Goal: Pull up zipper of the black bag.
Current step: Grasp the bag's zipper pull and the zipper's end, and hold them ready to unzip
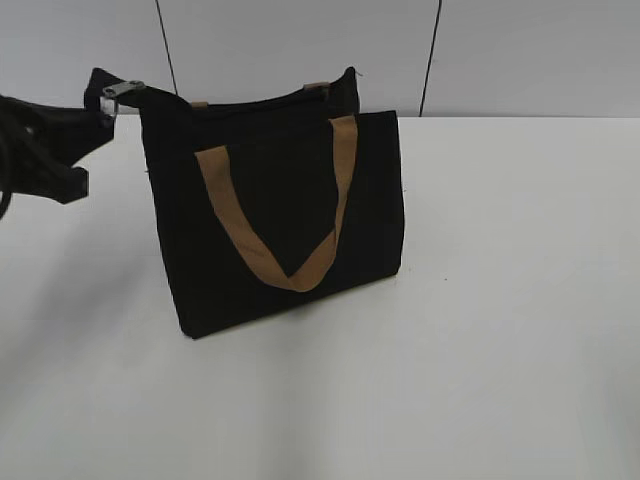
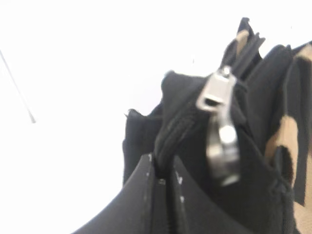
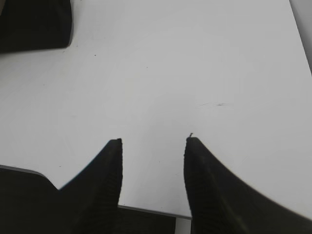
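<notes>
The black bag (image 1: 280, 220) stands upright on the white table with tan strap handles. Its zipper (image 1: 250, 104) runs along the top edge. The silver pull tab (image 1: 122, 90) sits at the bag's left end, right by my left gripper (image 1: 100, 108). In the left wrist view my left gripper (image 2: 163, 170) is shut on the black fabric end of the zipper line, and the pull tab (image 2: 220, 117) hangs just beyond the jaws, not between them. My right gripper (image 3: 152, 144) is open and empty over bare table; a corner of the bag (image 3: 34, 24) shows at the top left.
The white table (image 1: 500, 300) spreads out in front of and to the right of the bag. A white panelled wall (image 1: 300, 40) stands behind it. The table's near edge (image 3: 146, 210) shows under the right gripper.
</notes>
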Motion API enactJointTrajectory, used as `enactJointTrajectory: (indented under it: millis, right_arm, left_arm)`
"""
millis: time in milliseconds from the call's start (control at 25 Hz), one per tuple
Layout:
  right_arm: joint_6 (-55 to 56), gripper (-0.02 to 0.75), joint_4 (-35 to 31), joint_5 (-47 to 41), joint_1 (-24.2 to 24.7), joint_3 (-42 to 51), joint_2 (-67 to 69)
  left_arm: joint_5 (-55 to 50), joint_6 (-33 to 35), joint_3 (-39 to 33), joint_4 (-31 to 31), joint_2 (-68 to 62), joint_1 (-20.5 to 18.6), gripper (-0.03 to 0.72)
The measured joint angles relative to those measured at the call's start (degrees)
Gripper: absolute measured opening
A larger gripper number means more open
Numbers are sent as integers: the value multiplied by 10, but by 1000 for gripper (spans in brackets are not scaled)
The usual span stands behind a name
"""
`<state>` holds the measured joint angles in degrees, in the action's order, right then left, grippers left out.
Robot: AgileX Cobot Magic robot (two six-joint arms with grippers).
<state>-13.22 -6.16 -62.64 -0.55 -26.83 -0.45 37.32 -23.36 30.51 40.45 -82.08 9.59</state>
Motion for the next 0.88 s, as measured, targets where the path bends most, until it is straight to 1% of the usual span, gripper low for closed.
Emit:
enactJointTrajectory:
  millis: [120, 320, 880]
  right_arm:
    - [0, 324, 0, 0, 0, 0, 0]
    - [0, 324, 0, 0, 0, 0, 0]
    - [0, 324, 0, 0, 0, 0, 0]
  left_arm:
    - [-44, -27, 2, 19, 64, 0, 20]
    - [-54, -75, 28, 47, 93, 0, 20]
    - [-52, -84, 109, 58, 81, 1, 20]
